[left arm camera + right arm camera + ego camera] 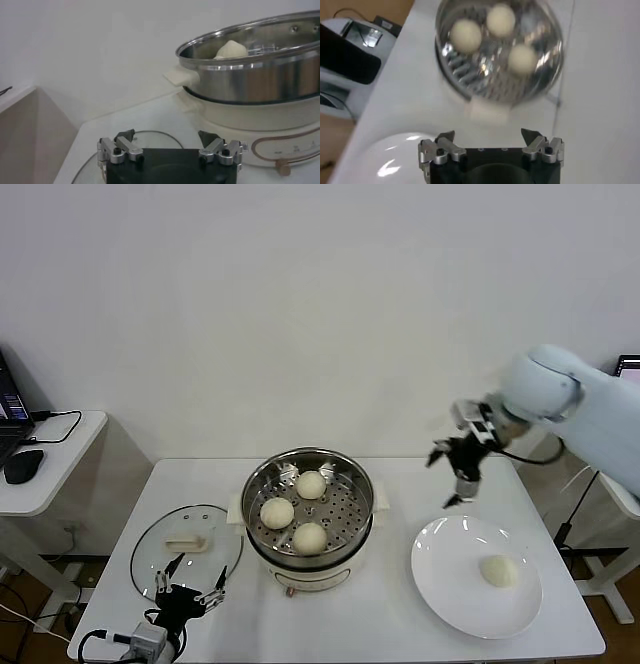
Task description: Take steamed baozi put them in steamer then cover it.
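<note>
The steamer [308,556] stands mid-table with three baozi on its perforated tray: one at the back [311,484], one at the left [277,512], one at the front [310,537]. A fourth baozi [498,571] lies on the white plate [445,584] at the right. The glass cover [150,554] lies flat at the left. My right gripper [447,476] hangs open and empty above the table between steamer and plate. My left gripper [190,576] is open and empty, low at the cover's near edge. The right wrist view shows the steamer [547,75] with three buns below open jaws.
A side table [50,474] with a mouse and cables stands at the far left. The table's front edge runs just below the plate and the steamer. The left wrist view shows the steamer's steel wall [260,75] close on one side and the cover's rim [150,134] under the jaws.
</note>
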Robot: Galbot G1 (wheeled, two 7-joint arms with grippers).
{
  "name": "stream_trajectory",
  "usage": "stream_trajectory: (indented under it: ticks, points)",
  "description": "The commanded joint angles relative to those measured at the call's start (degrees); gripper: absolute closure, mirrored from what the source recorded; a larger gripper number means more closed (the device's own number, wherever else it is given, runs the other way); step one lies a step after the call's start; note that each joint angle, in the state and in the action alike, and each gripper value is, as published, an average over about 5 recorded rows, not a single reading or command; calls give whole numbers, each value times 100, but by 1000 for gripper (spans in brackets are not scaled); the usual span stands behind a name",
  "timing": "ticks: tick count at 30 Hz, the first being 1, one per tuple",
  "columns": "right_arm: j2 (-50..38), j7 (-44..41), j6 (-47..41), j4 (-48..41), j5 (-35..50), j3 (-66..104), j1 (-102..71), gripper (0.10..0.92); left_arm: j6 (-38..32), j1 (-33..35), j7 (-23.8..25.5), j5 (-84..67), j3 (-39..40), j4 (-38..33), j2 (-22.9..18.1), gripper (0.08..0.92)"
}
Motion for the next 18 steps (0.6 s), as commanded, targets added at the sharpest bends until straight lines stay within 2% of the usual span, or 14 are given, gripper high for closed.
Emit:
stream_trajectory:
  ticks: [1,9,18]
  points:
    - [-1234,22,-251,547,-1326,243,-1205,203,-8,42,-32,-9,1,-2,-4,177]
    - [-1097,160,241,122,-1792,1921,-3408,203,-4,129,-33,57,31,-32,-36,177]
    - [-659,345,606,-482,-2204,2517,-4008,203,-9,205,-36,72,-44,6,-23,177]
